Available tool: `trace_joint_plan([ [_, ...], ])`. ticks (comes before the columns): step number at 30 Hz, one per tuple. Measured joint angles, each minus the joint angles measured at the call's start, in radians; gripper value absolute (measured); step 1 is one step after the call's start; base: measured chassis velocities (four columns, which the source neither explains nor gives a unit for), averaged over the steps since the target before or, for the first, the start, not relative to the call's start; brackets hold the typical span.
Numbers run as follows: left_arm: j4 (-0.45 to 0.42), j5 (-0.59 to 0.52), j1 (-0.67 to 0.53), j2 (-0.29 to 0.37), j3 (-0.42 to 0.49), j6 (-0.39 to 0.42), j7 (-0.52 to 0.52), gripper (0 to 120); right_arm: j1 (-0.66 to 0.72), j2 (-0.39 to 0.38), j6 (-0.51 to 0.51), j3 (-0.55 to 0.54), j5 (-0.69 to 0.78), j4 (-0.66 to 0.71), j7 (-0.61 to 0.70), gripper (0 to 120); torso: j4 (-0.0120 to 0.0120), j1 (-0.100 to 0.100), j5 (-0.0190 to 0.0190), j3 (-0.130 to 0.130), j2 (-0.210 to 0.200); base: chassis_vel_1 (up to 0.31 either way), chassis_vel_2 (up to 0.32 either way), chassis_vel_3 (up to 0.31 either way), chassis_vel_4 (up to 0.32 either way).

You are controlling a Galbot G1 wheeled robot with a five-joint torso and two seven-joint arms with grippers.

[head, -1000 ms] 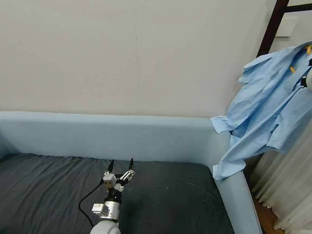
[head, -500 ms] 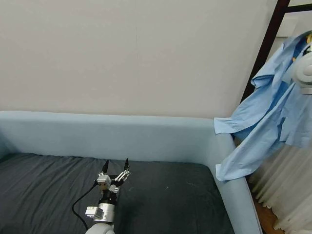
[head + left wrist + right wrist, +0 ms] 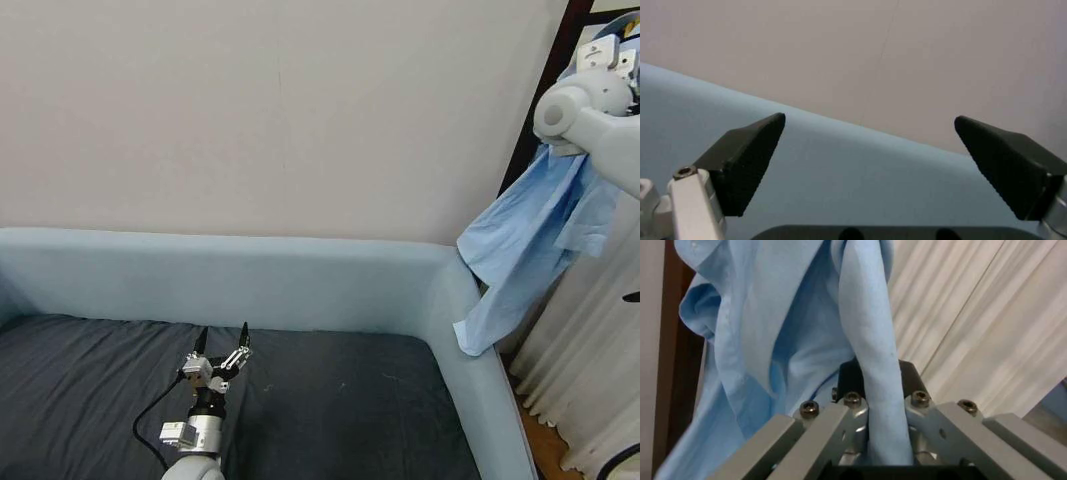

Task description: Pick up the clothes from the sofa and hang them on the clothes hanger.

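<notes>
Shirt first: the light-blue shirt hangs high on my right side, clear of the sofa seat, just beside the dark wooden upright that I take to be part of the clothes hanger. My right gripper is clamped on it. In the right wrist view a rolled fold of cloth runs up between the closed fingers, and the rest falls away in loose folds in front of the pale curtain. The lowest corner of the shirt dangles near the end of the light-blue sofa; I cannot tell whether it touches the arm.

My left gripper sits low over the dark grey seat cushion, fingers spread wide with nothing between them.

I judge the shirt to be light, thin and completely limp. It should weigh little on the arm, but it will swing, drape over whatever it meets, and could creep out of a pinch on a single fold. I cannot tell which part of the garment that fold is. For draping it over the hanger, a hold near the collar or shoulder would suit me best.
</notes>
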Motion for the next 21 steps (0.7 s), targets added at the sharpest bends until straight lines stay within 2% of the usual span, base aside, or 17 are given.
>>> trace_joint_plan([
  [3,0.007,-0.003,0.0,-0.002,-0.006,-0.004,-0.001,100,-0.002,0.111,-0.002,0.007,-0.001,-0.126,0.024,1,0.0003,0.0,0.0,0.0,0.0,0.0,0.0,0.0,0.0],
  [4,0.007,-0.003,0.0,-0.002,-0.006,-0.004,-0.001,100,-0.002,0.111,-0.002,0.007,-0.001,-0.126,0.024,1,0.0003,0.0,0.0,0.0,0.0,0.0,0.0,0.0,0.0],
  [7,0.017,-0.01,-0.003,0.0,-0.012,-0.009,-0.002,100,-0.019,0.183,-0.002,0.046,0.0,-0.23,0.036,1,0.0008,0.0,-0.0004,0.0,0.0,0.0,0.0,0.0,0.0],
  [14,0.045,-0.02,-0.01,0.005,-0.012,-0.021,-0.001,100,-0.061,0.224,-0.001,0.124,-0.03,-0.349,0.037,1,-0.0006,0.0,0.0002,0.0,0.0,0.0,0.0,0.0,0.0],
  [21,0.06,-0.029,-0.026,0.012,-0.014,-0.022,-0.001,100,-0.08,0.263,0.005,0.184,-0.101,-0.445,-0.024,1,0.0002,0.0,0.0,0.0,0.0,0.0,0.0,0.0,0.0],
])
